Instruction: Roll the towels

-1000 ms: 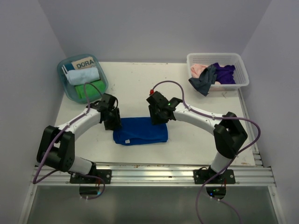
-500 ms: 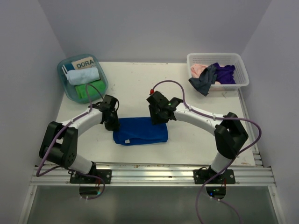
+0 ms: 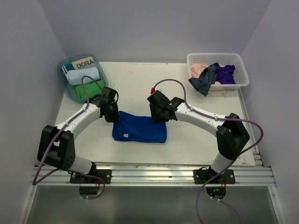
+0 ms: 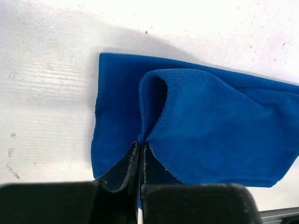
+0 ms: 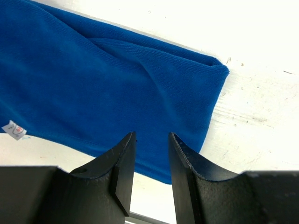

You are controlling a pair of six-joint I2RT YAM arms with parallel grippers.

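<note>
One blue towel (image 3: 140, 128): looks soft, limp, light | left gripper (image 4: 140, 144) pinched tight on its raised edge | right gripper (image 5: 152, 140) part-open, empty | best held by edges

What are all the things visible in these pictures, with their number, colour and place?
royal blue towel: 1, royal blue, folded, table middle, between the arms
tag: 1, white, on that towel, near its front edge
rolled towels: 2, light blue and green, inside the tub
card: 1, tan, printed DORA, in the tub
tub: 1, clear teal, far left corner
loose towels: 3, pink, grey, purple, in the basket
basket: 1, white, far right corner
table: 1, white, under everything
left fingers: 2, black, shut on a raised fold of the royal blue towel
right fingers: 2, black, open, above the same towel
</note>
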